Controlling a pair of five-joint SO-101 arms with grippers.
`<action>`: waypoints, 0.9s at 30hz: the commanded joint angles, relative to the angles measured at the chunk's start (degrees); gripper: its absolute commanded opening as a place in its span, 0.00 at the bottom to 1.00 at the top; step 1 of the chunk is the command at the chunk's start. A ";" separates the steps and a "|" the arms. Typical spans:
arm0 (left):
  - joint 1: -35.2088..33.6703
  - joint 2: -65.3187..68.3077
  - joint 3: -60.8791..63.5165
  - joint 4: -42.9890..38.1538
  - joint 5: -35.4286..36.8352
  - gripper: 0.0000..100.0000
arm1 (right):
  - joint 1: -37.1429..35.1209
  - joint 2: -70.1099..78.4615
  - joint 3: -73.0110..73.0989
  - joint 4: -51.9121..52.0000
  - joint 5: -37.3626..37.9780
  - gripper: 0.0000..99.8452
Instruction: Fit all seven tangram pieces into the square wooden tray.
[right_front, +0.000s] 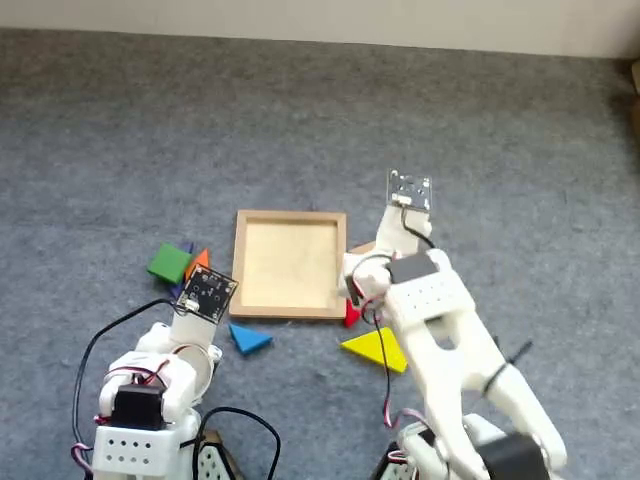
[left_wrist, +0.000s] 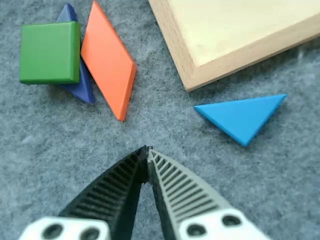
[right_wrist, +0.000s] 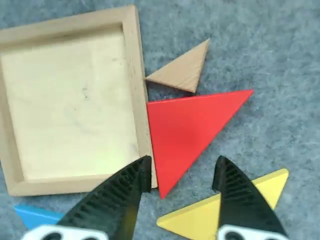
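Observation:
The square wooden tray (right_front: 240, 268) lies mid-table with nothing in it. My left gripper (left_wrist: 148, 151) is shut and holds nothing. It hovers over carpet between the orange parallelogram (left_wrist: 107, 60) and the light blue triangle (left_wrist: 242, 116). A green square (left_wrist: 49, 52) rests on a dark blue piece (left_wrist: 82, 86) beside the parallelogram. My right gripper (right_wrist: 182, 171) is open above the narrow tip of the red triangle (right_wrist: 187, 122), which lies against the tray's rim (right_wrist: 134, 60). A plain wooden triangle (right_wrist: 182, 70) and a yellow triangle (right_wrist: 197, 220) lie next to the red one.
All pieces rest on grey carpet around the tray: green square (right_front: 168, 263) and orange parallelogram (right_front: 198, 261) on one side, yellow triangle (right_front: 378, 348) on the other, blue triangle (right_front: 250, 338) in front. Open carpet stretches beyond the tray.

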 joint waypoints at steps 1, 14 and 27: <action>-0.31 -1.80 1.10 0.26 0.26 0.01 | -1.89 5.76 -8.75 1.36 -5.01 0.25; -0.31 -1.80 1.10 0.26 0.26 0.01 | 0.22 24.84 -22.46 2.51 -13.98 0.27; -0.31 -1.80 1.10 0.26 0.26 0.01 | 4.53 35.03 -26.86 2.77 -14.51 0.27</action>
